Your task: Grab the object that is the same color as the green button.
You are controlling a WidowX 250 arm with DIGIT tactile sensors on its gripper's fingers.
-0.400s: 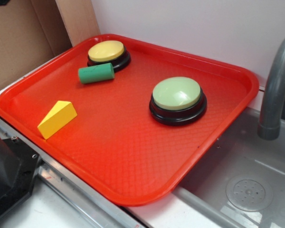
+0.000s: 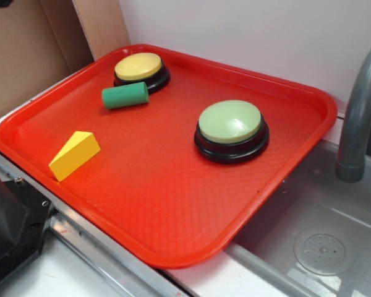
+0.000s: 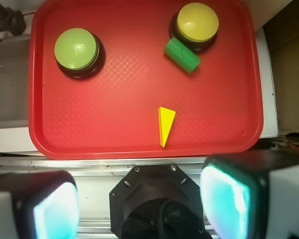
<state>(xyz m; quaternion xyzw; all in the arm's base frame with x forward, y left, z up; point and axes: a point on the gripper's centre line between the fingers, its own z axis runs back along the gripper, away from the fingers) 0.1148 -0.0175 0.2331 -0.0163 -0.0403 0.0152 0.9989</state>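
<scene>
A small dark green cylinder block (image 2: 125, 95) lies on its side on the red tray (image 2: 173, 204), touching the front of the yellow-topped button (image 2: 140, 69). It also shows in the wrist view (image 3: 182, 55). The pale green domed button (image 2: 230, 129) on a black base stands right of centre; it also shows in the wrist view (image 3: 76, 50). My gripper (image 3: 139, 204) is open and empty, high above the robot base, well short of the tray's near edge. It does not show in the exterior view.
A yellow wedge block (image 2: 74, 154) lies near the tray's front left, seen in the wrist view (image 3: 165, 125). A grey faucet (image 2: 358, 117) and sink (image 2: 315, 247) are to the right. Cardboard (image 2: 25, 49) stands behind left. The black robot base (image 3: 157, 204) is below the gripper.
</scene>
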